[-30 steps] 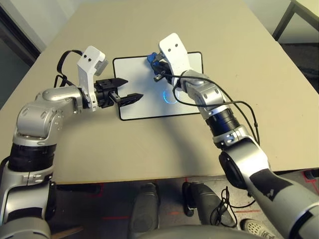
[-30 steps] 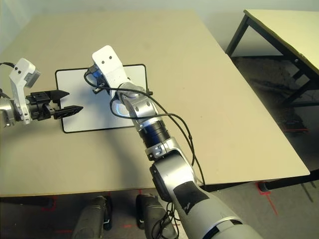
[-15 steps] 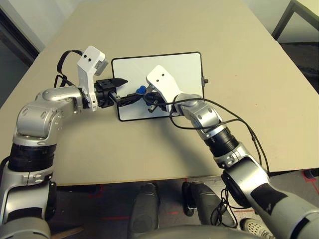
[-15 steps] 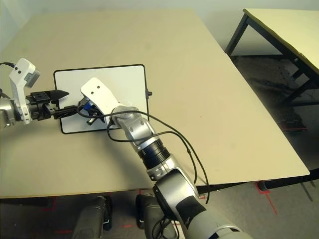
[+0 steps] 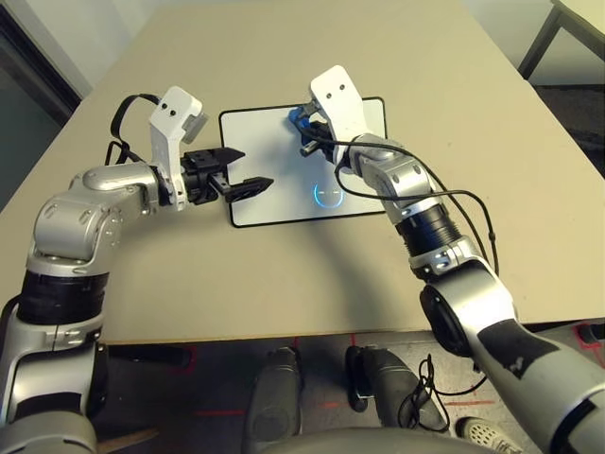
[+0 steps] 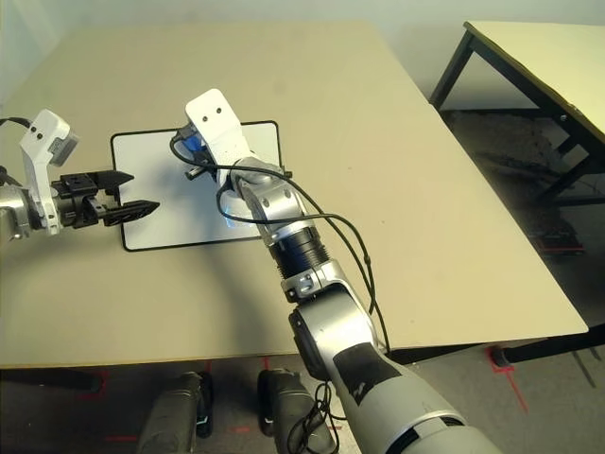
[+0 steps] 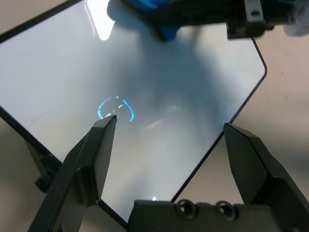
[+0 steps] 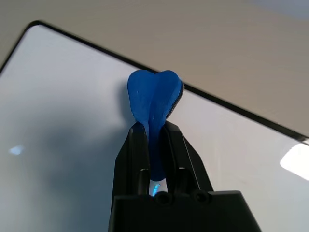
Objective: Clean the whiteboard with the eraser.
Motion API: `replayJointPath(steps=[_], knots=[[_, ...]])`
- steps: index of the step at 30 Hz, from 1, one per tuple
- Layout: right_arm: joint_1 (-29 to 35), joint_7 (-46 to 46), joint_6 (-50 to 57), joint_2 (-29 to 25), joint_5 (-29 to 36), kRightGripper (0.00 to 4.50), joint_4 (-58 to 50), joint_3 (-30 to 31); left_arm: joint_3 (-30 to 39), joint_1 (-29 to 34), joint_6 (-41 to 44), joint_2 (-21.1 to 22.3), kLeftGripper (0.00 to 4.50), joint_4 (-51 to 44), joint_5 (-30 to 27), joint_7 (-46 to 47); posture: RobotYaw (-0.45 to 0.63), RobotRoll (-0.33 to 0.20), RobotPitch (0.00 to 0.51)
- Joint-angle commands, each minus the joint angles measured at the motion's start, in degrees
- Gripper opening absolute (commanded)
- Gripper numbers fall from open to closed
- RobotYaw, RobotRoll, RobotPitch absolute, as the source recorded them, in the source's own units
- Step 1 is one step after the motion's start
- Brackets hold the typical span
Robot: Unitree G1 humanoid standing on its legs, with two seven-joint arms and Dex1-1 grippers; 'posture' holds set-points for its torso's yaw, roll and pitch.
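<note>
I have the eraser (image 8: pixel 153 99) pinched at its narrow waist between the two fingers of my right gripper (image 8: pixel 154 140), its blue lobes sticking out past the fingertips. It sits over the far part of the whiteboard (image 5: pixel 274 165), close to the far black frame edge; from the wrist view I cannot tell whether its face is pressed on the surface or just above it.

My right forearm reaches up from the near right across the board, wrist bent so the gripper points away from me and a little leftward, nearly level with the table (image 5: pixel 284 57). The white wrist-camera housing (image 5: pixel 338 99) rides on top and covers most of the gripper in the head view, with only a bit of blue showing at its left side.

The glowing blue face mark (image 5: pixel 326 194) lies on the board nearer to me than the eraser, just left of my right wrist.

My left gripper (image 5: pixel 248 171) hangs over the board's left edge, fingers spread wide and holding nothing. That arm comes in from the left with the elbow out, pointing rightward and slightly down. The eraser is well apart from it, farther away and to the right.
</note>
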Motion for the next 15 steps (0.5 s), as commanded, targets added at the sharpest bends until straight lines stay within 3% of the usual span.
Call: replayJointPath(steps=[1, 15], knots=[[2.32, -2.58, 3.12, -2.41, -1.48, 0.29, 2.19, -1.18, -1.08, 0.09, 0.39, 0.17, 4.50, -0.01, 0.05, -0.43, 0.12, 0.000, 0.170], [5.70, -4.09, 8.89, -7.28, -1.39, 0.29, -2.59, -1.38, -1.95, -0.76, -0.12, -0.26, 4.50, 1.08, 0.28, -0.73, 0.10, 0.000, 0.173]])
